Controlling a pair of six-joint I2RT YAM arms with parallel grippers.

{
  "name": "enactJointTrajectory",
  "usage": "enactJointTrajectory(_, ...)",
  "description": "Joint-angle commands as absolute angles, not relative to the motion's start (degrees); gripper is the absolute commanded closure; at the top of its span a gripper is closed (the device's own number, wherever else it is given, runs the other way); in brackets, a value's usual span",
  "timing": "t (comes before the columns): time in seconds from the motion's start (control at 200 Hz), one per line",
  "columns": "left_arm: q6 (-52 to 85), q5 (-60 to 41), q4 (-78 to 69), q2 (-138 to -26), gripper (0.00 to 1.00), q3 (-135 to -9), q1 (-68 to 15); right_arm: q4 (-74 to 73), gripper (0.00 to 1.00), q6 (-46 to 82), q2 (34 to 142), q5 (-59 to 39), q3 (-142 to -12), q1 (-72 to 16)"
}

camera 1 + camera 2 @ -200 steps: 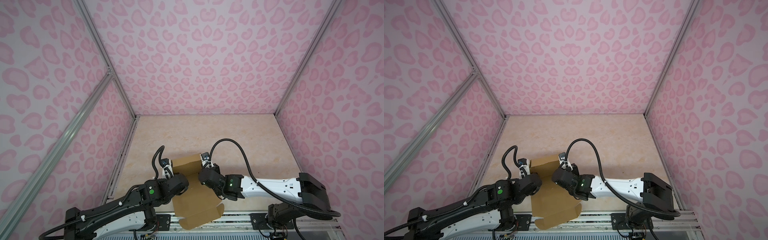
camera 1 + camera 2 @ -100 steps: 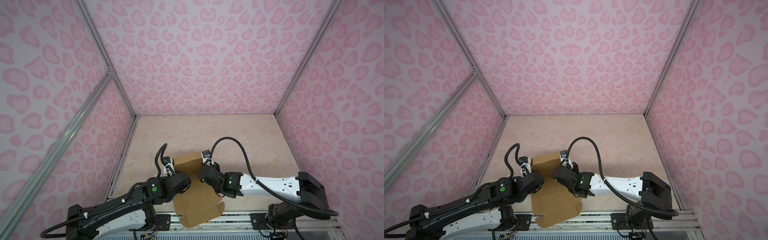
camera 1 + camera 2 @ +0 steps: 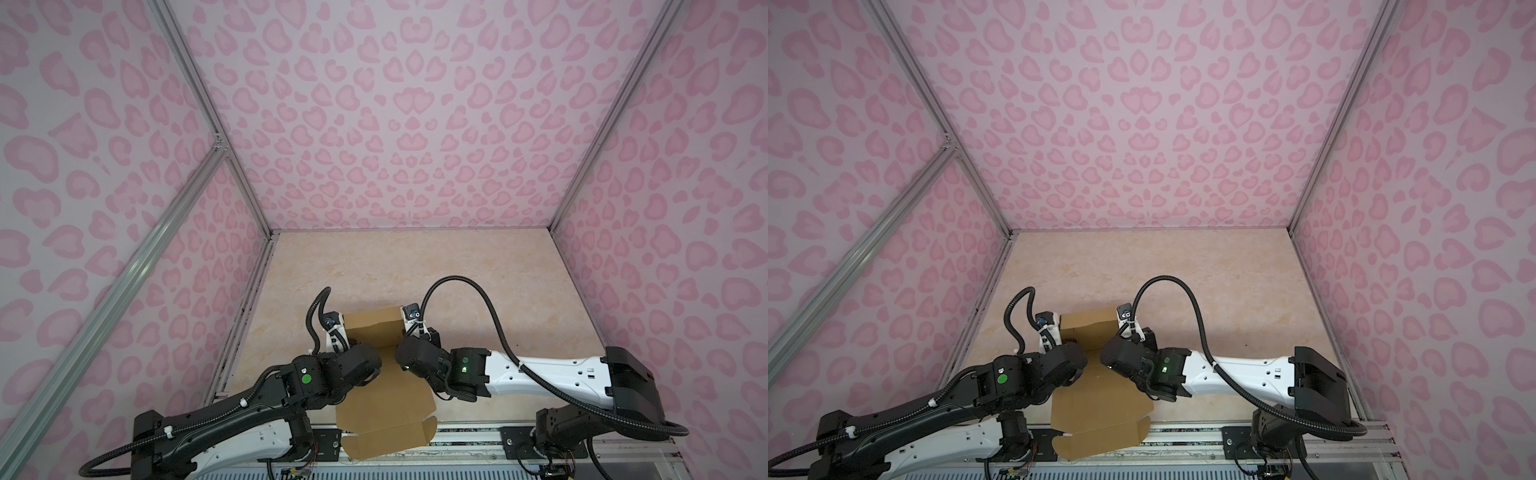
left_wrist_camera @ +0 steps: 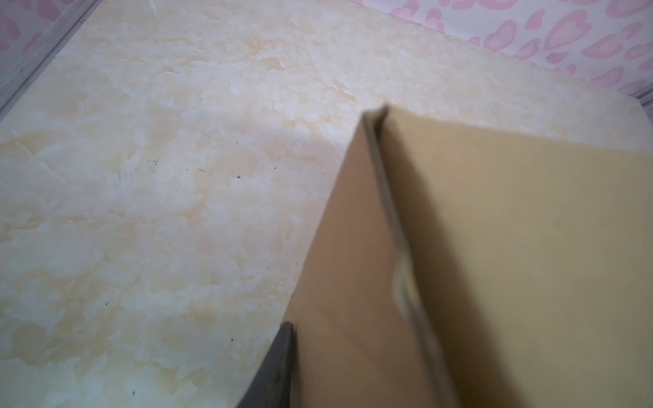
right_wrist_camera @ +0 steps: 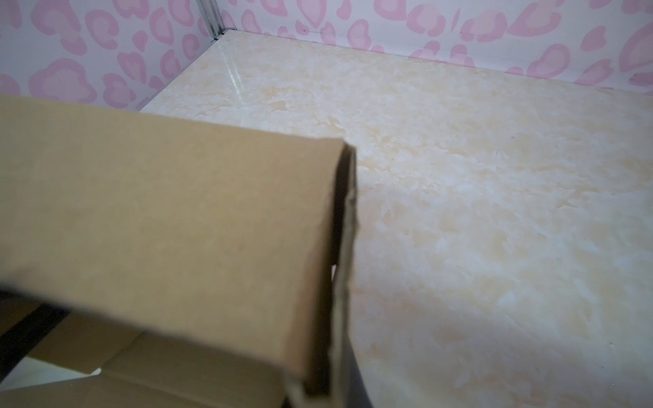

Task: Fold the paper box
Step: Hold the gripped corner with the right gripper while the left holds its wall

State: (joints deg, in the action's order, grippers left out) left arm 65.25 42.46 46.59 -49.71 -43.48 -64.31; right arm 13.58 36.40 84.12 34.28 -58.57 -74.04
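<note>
The paper box (image 3: 386,407) (image 3: 1100,407) is brown cardboard lying near the table's front middle. Its near part is flat and hangs over the front edge. Its far panel (image 3: 374,328) stands folded up between my grippers. My left gripper (image 3: 347,347) (image 3: 1061,336) is at the box's left side wall (image 4: 353,265). One dark finger (image 4: 279,367) lies against the wall's outer face; cardboard hides the other. My right gripper (image 3: 402,338) (image 3: 1115,332) is shut on the doubled right side wall (image 5: 339,282), with a finger (image 5: 355,381) showing outside it.
Pink patterned walls (image 3: 395,124) close in the marbled tabletop (image 3: 415,266) on three sides, with aluminium posts (image 3: 249,195) at the corners. A metal rail (image 3: 469,440) runs along the front edge under the box. Both arms' cables (image 3: 457,282) loop above the table.
My left arm has barely moved. The box's near end has swung to the left, and the right arm stands almost as before.
</note>
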Motion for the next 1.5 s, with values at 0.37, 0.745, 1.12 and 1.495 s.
enactJointTrajectory(0.37,63.9,41.9,46.4,-48.4,0.57,-45.5,-64.4,16.8,1.00,38.0,82.7,32.3,-58.5,-72.1)
enactJointTrajectory(0.745,65.5,40.3,48.3,-43.4,0.56,-39.7,-64.4,16.4,1.00,38.2,80.8,30.9,-58.0,-71.2)
enactJointTrajectory(1.12,63.1,38.8,47.5,-40.3,0.76,-36.5,-64.4,16.0,1.00,37.9,79.8,29.8,-59.1,-72.4)
enactJointTrajectory(1.495,64.9,42.1,50.0,-41.3,0.96,-37.5,-64.4,16.7,1.00,38.1,81.9,30.7,-61.8,-76.2)
